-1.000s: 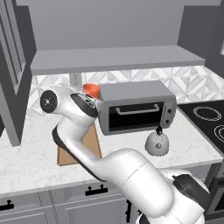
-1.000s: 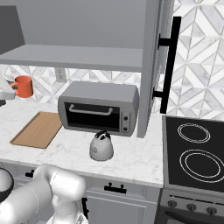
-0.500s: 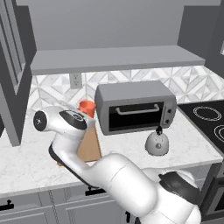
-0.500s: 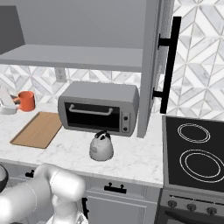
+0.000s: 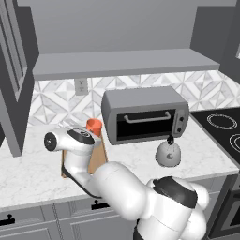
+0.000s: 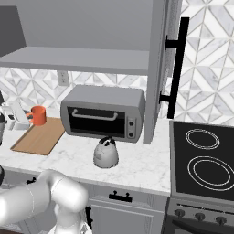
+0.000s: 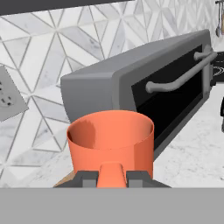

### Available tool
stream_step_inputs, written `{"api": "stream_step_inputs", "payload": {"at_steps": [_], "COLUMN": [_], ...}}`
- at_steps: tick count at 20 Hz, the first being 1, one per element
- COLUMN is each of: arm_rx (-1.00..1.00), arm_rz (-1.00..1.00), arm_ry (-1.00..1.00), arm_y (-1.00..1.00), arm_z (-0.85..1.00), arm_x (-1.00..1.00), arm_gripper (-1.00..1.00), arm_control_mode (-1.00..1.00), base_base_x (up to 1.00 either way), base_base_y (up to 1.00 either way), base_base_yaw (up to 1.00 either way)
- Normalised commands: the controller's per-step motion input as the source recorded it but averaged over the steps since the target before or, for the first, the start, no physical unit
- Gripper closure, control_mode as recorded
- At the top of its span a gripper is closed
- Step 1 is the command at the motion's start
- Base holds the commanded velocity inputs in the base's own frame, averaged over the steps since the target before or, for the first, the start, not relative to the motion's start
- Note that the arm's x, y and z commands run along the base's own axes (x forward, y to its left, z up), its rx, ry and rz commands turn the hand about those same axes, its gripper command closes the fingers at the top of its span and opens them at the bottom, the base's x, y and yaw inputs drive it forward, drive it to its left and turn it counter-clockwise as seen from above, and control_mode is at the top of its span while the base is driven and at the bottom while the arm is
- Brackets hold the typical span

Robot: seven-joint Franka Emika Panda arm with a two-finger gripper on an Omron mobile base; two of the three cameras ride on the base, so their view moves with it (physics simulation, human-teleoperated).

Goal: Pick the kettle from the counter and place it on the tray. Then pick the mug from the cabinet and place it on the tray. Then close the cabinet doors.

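Over the left end of the counter (image 6: 137, 160), the gripper (image 7: 111, 177) is clamped on the handle of the orange mug (image 6: 38, 115), its two dark finger tips (image 7: 86, 178) pressed against either side of that handle in the hand view. The mug is upright, above the far edge of the wooden tray (image 6: 39, 135), just left of the grey toaster oven (image 6: 103, 112); whether its base touches the board cannot be told. The kettle (image 6: 106, 153) stands on the bare counter in front of the toaster oven, near the front edge, apart from the tray. A cabinet door (image 6: 162, 68) with a black bar handle hangs open beside the stovetop (image 6: 203, 160).
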Motion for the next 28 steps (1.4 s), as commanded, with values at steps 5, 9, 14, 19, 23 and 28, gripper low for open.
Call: {"api": "stream_step_inputs", "payload": {"at_steps": [5,9,14,19,23,28], "arm_rx": [0.02,0.05,0.01,-0.01,-0.02,-0.06], "arm_rz": [-0.19,-0.16,-0.13,-0.08,-0.02,-0.01], "arm_ry": [0.01,0.00,0.00,0.00,0.00,0.00], "arm_y": [0.43,0.31,0.11,0.06,0.07,0.21], "arm_z": [-0.48,-0.41,-0.41,-0.38,-0.37,-0.29], "arm_x": [0.54,0.21,0.22,0.42,0.49,0.45], "arm_gripper": [1.00,1.00,1.00,1.00,1.00,1.00], "arm_control_mode": [-1.00,-1.00,-1.00,-1.00,-1.00,-1.00], "base_base_x": [0.00,0.00,0.00,0.00,0.00,0.00], "base_base_y": [0.00,0.00,0.00,0.00,0.00,0.00], "base_base_yaw": [0.00,0.00,0.00,0.00,0.00,0.00]}}
